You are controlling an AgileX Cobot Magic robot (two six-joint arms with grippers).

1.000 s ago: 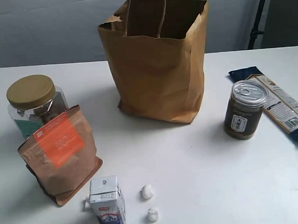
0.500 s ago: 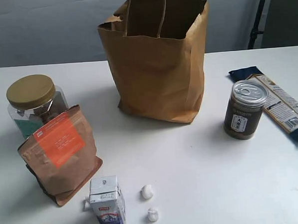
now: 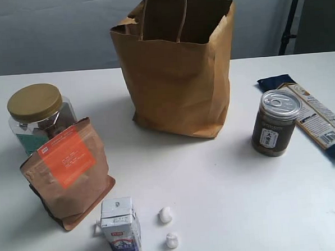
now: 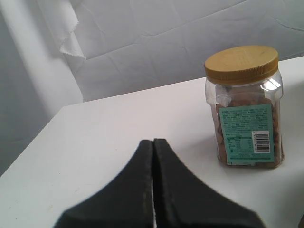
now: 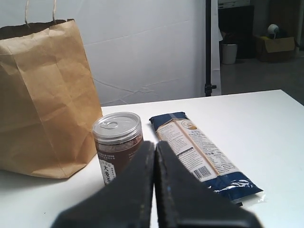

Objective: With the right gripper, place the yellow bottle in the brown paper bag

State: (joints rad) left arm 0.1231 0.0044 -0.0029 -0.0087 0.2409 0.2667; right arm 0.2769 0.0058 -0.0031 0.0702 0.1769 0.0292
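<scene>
The brown paper bag (image 3: pixel 176 69) stands upright and open at the back middle of the white table; its side also shows in the right wrist view (image 5: pixel 45 99). No yellow bottle shows in any view; it is hidden or out of view. My right gripper (image 5: pixel 155 145) is shut with nothing between its fingers, low over the table, pointing at the dark can (image 5: pixel 117 142). My left gripper (image 4: pixel 153 142) is shut and empty, near the clear jar with the gold lid (image 4: pixel 244 107). Neither gripper appears in the exterior view.
The dark can (image 3: pixel 274 122) stands right of the bag, with a long blue noodle packet (image 3: pixel 316 116) beside it. At the left are the gold-lid jar (image 3: pixel 39 115) and a brown pouch with an orange label (image 3: pixel 69 173). A small milk carton (image 3: pixel 120 226) and two white lumps (image 3: pixel 166 215) lie near the front edge.
</scene>
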